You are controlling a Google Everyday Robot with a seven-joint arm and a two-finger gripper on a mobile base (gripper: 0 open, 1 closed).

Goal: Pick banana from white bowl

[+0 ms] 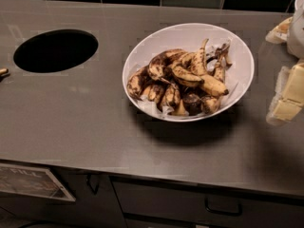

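Note:
The white bowl [190,34] stands on the grey counter, right of centre. It holds a pile of overripe bananas on crumpled paper. The yellowest banana [212,85] lies at the right of the pile with brown speckles; the others are heavily blackened. My gripper [285,63] is at the right edge of the view, to the right of the bowl and apart from it. It is open and empty, with one pale yellowish finger [280,32] at the back and the other finger [290,95] nearer the front.
A round dark hole [56,50] is cut into the counter at the left. A small object [3,72] pokes in at the left edge. Dark tiles run along the back. Drawers with handles [223,209] and a sign [29,181] sit below the counter's front edge.

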